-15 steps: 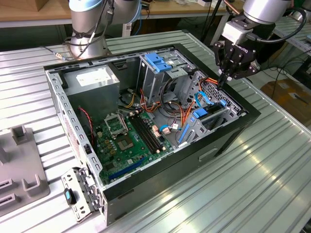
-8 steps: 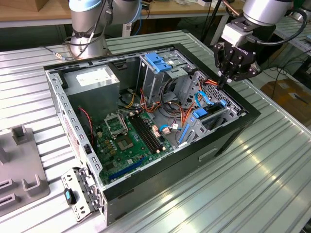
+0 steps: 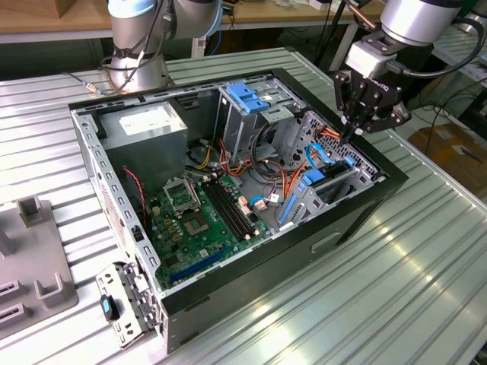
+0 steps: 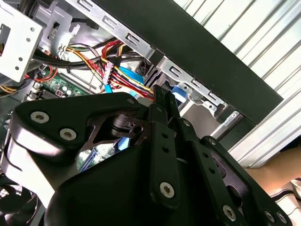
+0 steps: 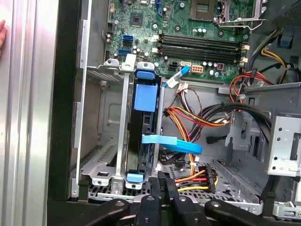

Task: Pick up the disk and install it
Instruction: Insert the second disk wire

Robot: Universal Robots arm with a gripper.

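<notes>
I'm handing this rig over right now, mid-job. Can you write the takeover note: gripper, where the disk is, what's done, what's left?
Gripper: nearly shut, most likely holding something. It hangs over the open computer case, at the wall on the exterior view's right, with its fingertips just off the near end of the disk.
Disk: standing on edge in its blue carrier, inside the metal drive bay beside the motherboard.
Done: the disk is picked up and slotted into the bay.
Left: the pictures do not show whether it is fully seated. A blue cable lies across it, and its connection cannot be made out.
</notes>
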